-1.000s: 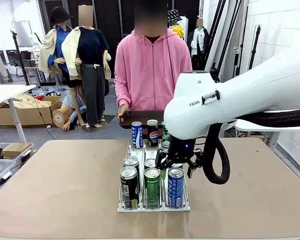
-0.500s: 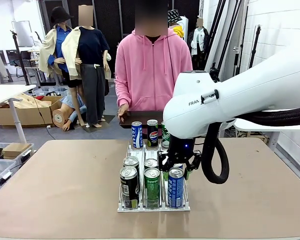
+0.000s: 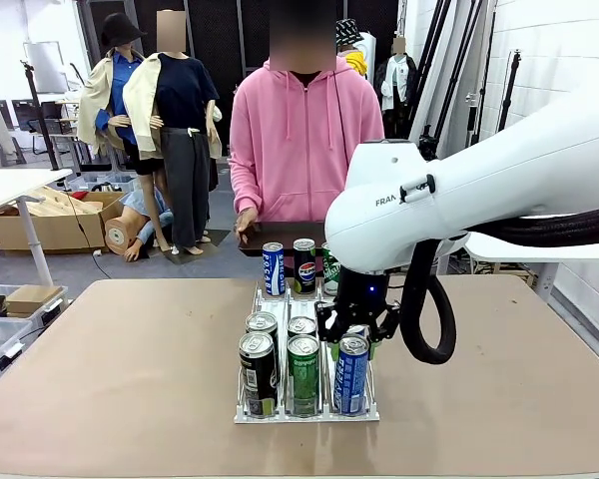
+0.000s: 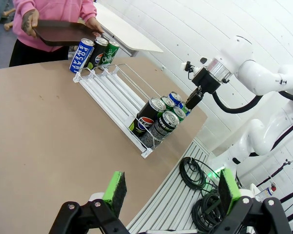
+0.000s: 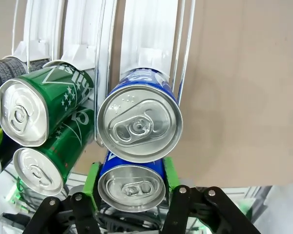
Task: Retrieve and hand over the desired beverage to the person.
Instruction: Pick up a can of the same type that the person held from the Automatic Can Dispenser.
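Centrally, cylindrical blue can [image 5: 132, 189], shiny metal lid, clamped by right gripper [image 5: 131, 174] pointing down over white wire rack [image 5: 151, 29], left gripper [image 4: 171, 190] spread apart.

Cans [image 3: 302, 369] packed tight in rack [image 3: 309, 416], bare table [image 3: 110, 379] to its left — open

One three-lane rack [image 3: 280, 414] before me holds two blue cans [image 3: 350, 374], two green cans [image 3: 303, 371] and two black cans [image 3: 259, 374], six in all. One person [image 3: 301, 140] in pink holds one dark tray [image 4: 63, 33] across one table [image 3: 130, 379].
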Robot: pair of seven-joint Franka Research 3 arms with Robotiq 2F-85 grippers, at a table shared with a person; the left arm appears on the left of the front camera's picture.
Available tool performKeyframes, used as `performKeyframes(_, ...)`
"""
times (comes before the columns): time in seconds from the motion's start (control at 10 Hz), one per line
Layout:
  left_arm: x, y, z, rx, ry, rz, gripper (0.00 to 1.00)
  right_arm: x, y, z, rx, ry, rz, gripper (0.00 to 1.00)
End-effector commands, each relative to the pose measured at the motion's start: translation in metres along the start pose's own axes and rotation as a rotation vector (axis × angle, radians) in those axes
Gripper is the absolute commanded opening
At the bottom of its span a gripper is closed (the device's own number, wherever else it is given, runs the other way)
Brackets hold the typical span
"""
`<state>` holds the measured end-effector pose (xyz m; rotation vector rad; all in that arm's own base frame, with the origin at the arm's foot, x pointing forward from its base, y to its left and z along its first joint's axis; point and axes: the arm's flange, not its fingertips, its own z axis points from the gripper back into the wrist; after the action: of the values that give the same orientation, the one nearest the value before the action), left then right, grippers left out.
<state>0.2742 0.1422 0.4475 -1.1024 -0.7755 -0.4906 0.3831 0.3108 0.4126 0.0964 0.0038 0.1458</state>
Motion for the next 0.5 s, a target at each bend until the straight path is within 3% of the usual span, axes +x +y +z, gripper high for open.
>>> performKeyframes(0.0, 0.0004, -0.0019, 0.0020, -0.010, -0.014, -0.005, 1.00, 0.0023, -0.0027, -0.0039, 0.021, 0.006, -0.010, 0.00)
performKeyframes(0.4, 0.0004, -0.0019, 0.0020, -0.010, -0.014, -0.005, 1.00, 0.0000, 0.0000, 0.0000, 0.000, 0.000, 0.000, 0.00)
